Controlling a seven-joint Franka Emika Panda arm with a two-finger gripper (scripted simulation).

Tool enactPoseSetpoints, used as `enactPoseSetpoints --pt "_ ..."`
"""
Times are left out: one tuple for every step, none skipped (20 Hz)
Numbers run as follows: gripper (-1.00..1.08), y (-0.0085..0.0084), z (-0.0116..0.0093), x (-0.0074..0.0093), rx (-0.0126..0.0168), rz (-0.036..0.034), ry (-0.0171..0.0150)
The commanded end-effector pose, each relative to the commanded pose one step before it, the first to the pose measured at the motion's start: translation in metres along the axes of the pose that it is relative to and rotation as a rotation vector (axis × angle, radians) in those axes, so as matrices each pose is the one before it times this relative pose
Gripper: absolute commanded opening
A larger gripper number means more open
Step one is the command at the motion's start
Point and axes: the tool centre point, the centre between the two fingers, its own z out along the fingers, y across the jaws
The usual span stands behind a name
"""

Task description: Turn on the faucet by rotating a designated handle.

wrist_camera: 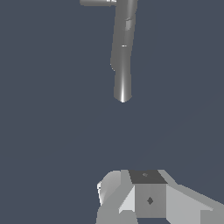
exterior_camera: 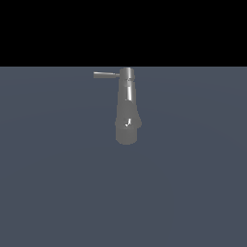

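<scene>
So the faucet is sitting well clear of the end effector in the wrist view, with a wide stretch of bare surface between them, nothing touching. The handle just barely pokes in at the frame edge there, jutting sideways off the faucet's narrow end.

Only a chunk of the end effector's blocky grey and white body shows at the edge of the wrist view. The fingertips aren't visible, so I honestly can't tell if it's spread wide or pinched narrow, and it's holding nothing that I can see.

The exterior view gives you the whole faucet: slim up top, widening to a rounded end lower down, with a bright glint on the metal. The handle sticks out toward the exterior view's left from the narrow end, roughly level. No arm or end effector shows in that view at all.

The surface is a flat, plain slate blue-grey. Behind it in the exterior view is just a solid black band.
</scene>
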Motion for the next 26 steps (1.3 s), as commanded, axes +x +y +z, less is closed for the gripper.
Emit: enactPoseSetpoints --pt "-1.0 0.00001 0.0 0.0 0.0 0.0 0.0" --pt "-1.0 0.00005 0.00004 0.00004 0.00093 0.00071 0.00023" --pt "-1.0 0.00016 0.00011 0.00015 0.00275 0.0021 0.00065" --pt "-1.0 0.00023 0.00018 0.00026 0.00437 0.00338 0.00098" --pt "-1.0 0.00032 0.00023 0.00043 0.00606 0.00477 0.00125" --pt "-1.0 0.00036 0.00027 0.00068 0.0077 0.00624 0.00137" --pt "-1.0 0.00032 0.00026 0.00097 0.00852 0.00718 0.00113" --pt "-1.0 0.00019 0.00021 0.00122 0.00811 0.00723 0.00054" --pt "-1.0 0.00003 0.00015 0.00146 0.0073 0.00699 -0.00015" --pt "-1.0 -0.00014 0.0001 0.00169 0.00644 0.00672 -0.00086" --pt "-1.0 -0.0003 0.00007 0.00193 0.00573 0.00659 -0.00154" --pt "-1.0 -0.00044 0.00006 0.00218 0.00534 0.00672 -0.00213" --pt "-1.0 -0.00053 0.00007 0.00246 0.00554 0.00736 -0.00258" --pt "-1.0 -0.00058 0.00012 0.0028 0.00672 0.00881 -0.00281" --pt "-1.0 -0.0006 0.00019 0.00319 0.00821 0.01061 -0.00304" --pt "-1.0 -0.00065 0.00025 0.00352 0.00904 0.01193 -0.00338" --pt "-1.0 -0.00077 0.00031 0.00384 0.0093 0.0129 -0.00388" --pt "-1.0 -0.00088 0.00039 0.00418 0.00969 0.01406 -0.00436" --pt "-1.0 -0.00096 0.00048 0.00452 0.01026 0.01543 -0.00479" --pt "-1.0 -0.00108 0.00058 0.00489 0.01074 0.01687 -0.00527" --pt "-1.0 -0.00121 0.00071 0.00526 0.01109 0.01834 -0.0058" --pt "-1.0 -0.00135 0.00085 0.00564 0.01137 0.01987 -0.00631" --pt "-1.0 -0.00151 0.00101 0.00603 0.01158 0.02147 -0.00683" --pt "-1.0 -0.00167 0.00118 0.00642 0.01168 0.02312 -0.00734" --pt "-1.0 -0.00186 0.00138 0.0068 0.01167 0.02481 -0.00783" --pt "-1.0 -0.00206 0.00159 0.00717 0.01152 0.02649 -0.00827"
